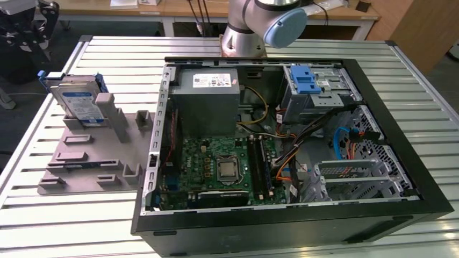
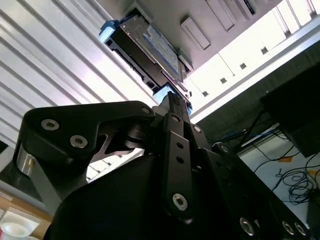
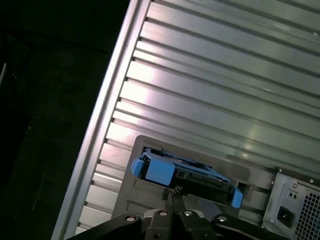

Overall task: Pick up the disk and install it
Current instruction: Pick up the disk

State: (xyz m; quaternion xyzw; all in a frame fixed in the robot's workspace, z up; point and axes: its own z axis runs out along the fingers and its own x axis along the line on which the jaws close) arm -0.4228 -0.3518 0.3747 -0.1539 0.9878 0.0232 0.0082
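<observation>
Slatted tabletop [image 1: 72, 226] holds the disk [image 1: 77, 102] upright in a grey holder [image 1: 86, 161], exterior view's left of the case [image 1: 287, 228]. My end effector [image 3: 172, 191] hovers near it, pressed together and empty. Pickup isn't begun, I judge; gripping calls for spreading first.

arm [image 1: 240, 33]: smooth silver-grey metal tube
joint cap [image 1: 285, 26]: round, pale blue
gripper [image 2: 171, 98]: matte black, built of flat angular link bars with rounded ends
screws [image 2: 179, 201]: silver hex-socket heads sunk into the black links

Disk [image 1: 75, 85] silver-grey, blue bracket [image 3: 160, 170], white-blue label [image 1: 80, 105]; holder [image 1: 86, 161] grey; table [image 1: 64, 226] ribbed silver.
</observation>
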